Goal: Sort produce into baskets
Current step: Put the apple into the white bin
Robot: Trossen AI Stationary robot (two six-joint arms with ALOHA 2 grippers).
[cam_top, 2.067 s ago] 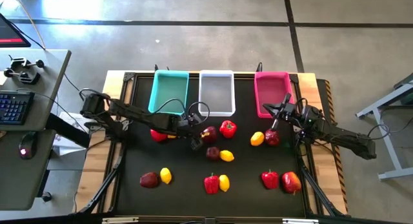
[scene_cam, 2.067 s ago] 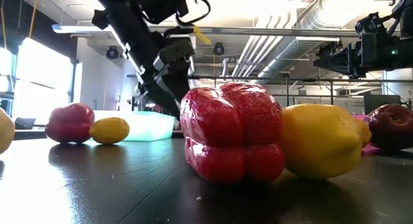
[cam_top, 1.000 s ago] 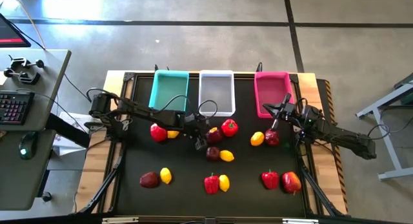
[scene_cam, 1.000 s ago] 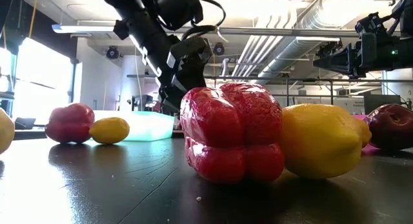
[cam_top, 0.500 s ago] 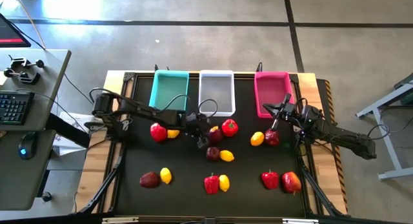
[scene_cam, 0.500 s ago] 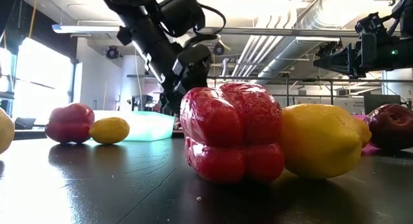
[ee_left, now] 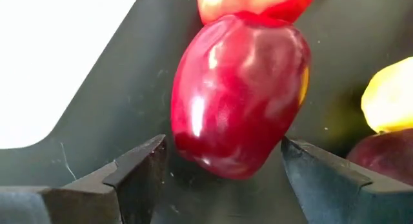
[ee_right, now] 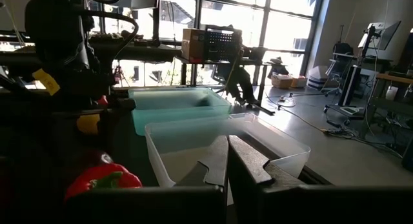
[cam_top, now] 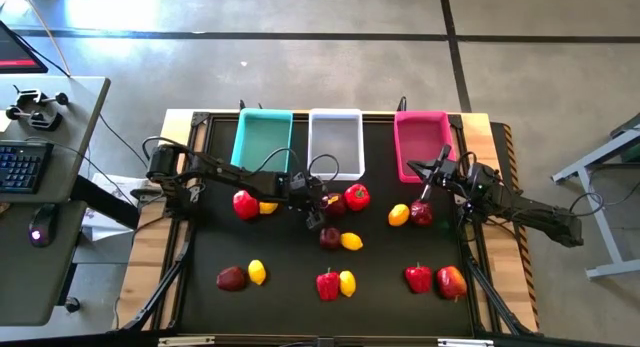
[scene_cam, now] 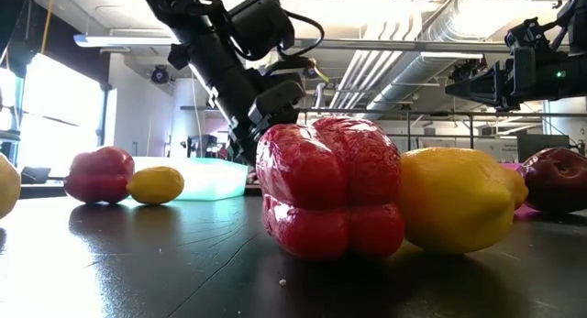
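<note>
The left gripper [cam_top: 322, 211] was at centre frame in the high view, jaws spread wide around a maroon fruit [ee_left: 237, 95] without touching it, just left of a red pepper [cam_top: 355, 197]. The right gripper [cam_top: 428, 183] hung at centre right, fingers [ee_right: 248, 161] closed on nothing, below the pink bin [cam_top: 420, 145]. The teal bin [cam_top: 262, 139] and white bin [cam_top: 335, 142] lined the upper centre, with other produce scattered on the black table [cam_top: 390, 262]
</note>
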